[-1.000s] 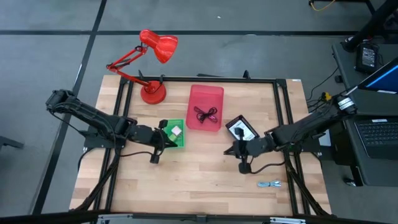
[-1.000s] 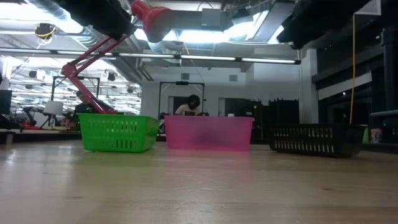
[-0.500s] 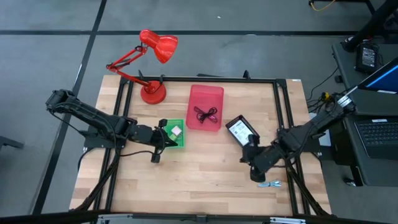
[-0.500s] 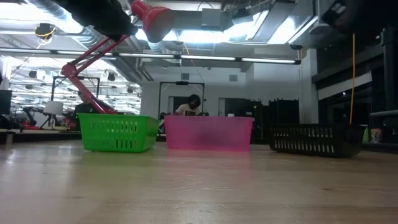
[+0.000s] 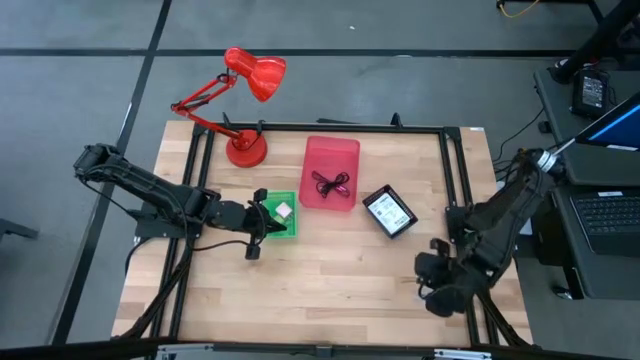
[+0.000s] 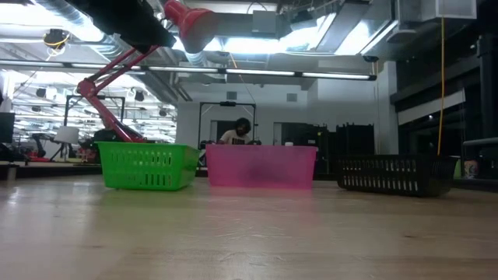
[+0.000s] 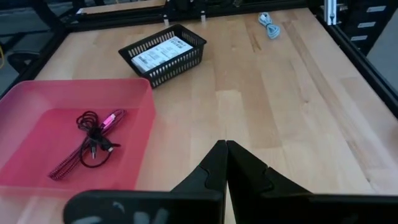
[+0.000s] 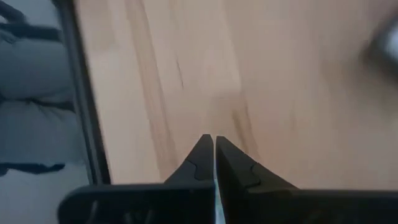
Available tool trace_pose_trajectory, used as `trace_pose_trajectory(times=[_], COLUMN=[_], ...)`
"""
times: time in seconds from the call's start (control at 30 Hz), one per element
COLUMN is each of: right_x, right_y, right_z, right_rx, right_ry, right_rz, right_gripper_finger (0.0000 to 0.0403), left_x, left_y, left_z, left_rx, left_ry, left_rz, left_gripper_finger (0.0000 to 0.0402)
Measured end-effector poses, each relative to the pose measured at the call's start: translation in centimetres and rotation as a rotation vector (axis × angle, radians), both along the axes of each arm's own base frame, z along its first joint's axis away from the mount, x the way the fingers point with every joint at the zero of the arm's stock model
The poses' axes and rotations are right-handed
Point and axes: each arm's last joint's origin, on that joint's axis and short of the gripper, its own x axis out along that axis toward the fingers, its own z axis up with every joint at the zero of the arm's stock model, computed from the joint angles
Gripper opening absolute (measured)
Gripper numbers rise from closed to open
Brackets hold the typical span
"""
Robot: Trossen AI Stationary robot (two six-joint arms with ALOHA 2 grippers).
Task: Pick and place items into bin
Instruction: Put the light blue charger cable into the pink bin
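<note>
High view: three bins (image 5: 330, 172), one lamp (image 5: 243, 100), two shut grippers (image 5: 262, 224).

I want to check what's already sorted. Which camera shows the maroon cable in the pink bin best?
The left wrist view: the maroon cable lies coiled, close up, on the pink bin floor. The high view shows it small. The low view shows only the bin's wall. The right wrist view misses it.

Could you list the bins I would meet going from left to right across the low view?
Green bin → pink bin → black bin.
</note>
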Motion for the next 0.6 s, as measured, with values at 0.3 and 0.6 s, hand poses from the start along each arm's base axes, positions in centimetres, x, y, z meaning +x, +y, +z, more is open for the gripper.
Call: trace_pose_trajectory(times=[0.3, 0.6], right_x=[-1.0, -0.2], right_y=[2.9, 5.9], right_z=[-3.4, -2.0], right_rx=[0.085, 0.060], right_ry=[0.357, 0.442], right_rz=[-0.135, -0.110], right_gripper_finger=[0.0000, 0.0000], left_x=[0.0, 0.0], left_y=[0.0, 0.1], left_z=[0.0, 0.0], left_rx=[0.002, -0.007], left_ry=[-0.003, -0.004], left_rz=[0.017, 0.024], left_gripper_finger=[0.0003, 0.0003])
